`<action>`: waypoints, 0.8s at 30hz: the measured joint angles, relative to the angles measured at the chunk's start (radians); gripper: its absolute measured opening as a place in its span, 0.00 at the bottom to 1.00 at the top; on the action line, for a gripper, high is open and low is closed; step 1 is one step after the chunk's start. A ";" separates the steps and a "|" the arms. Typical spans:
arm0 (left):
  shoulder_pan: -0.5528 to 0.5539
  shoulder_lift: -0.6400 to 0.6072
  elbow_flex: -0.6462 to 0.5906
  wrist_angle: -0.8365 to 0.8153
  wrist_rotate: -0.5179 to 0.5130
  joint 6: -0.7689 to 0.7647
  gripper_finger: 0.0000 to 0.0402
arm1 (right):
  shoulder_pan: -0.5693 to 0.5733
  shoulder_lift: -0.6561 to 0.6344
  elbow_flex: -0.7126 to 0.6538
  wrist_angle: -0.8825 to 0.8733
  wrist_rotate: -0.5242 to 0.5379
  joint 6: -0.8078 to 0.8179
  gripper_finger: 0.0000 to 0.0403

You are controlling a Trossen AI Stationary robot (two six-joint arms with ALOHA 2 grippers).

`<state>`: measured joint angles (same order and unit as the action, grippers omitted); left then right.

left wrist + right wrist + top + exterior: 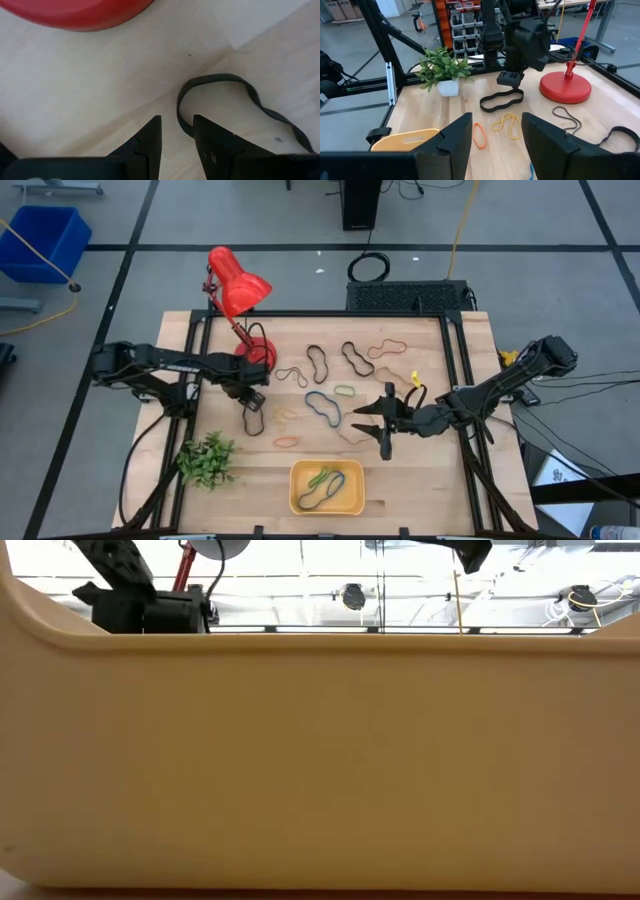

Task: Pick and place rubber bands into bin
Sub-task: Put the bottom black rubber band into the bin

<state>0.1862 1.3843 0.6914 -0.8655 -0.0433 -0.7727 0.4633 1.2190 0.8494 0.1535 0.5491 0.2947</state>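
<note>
Left claw (252,401) is set low on the bench (420,480) beside the red lamp's base (258,352), fingers (150,142) narrowly parted astride one end of a black rubber band (225,95); no grip is made yet. Right claw (385,421) hovers mid-bench, partly open and empty.

Bin (298,502) sits at the bench's near edge; a green and a dark band are already inside. Other rubber bands (322,408) lie scattered between lamp and bin.

Risks, judged:
- Thin band lies flat; fingers could close over it and scrape wood, coming up empty.
- Floppy loop may slip out or snag during carry.
- Lamp base is just beside the left claw; a bump is possible.
- Both arms are near; paths to the bin could cross.

No brand, label or writing can be read.
</note>
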 joint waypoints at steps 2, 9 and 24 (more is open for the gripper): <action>0.010 0.024 0.000 0.006 0.000 0.005 0.30 | 0.000 0.000 0.000 0.000 0.000 0.000 0.41; 0.033 0.083 0.000 0.053 0.031 0.030 0.29 | 0.000 0.000 0.000 0.000 0.000 -0.011 0.41; 0.031 0.081 0.000 0.059 0.072 0.119 0.02 | 0.002 0.000 0.000 0.000 -0.003 -0.011 0.41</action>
<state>0.2168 1.4651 0.6914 -0.8068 0.0286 -0.6541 0.4648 1.2190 0.8494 0.1532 0.5457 0.2832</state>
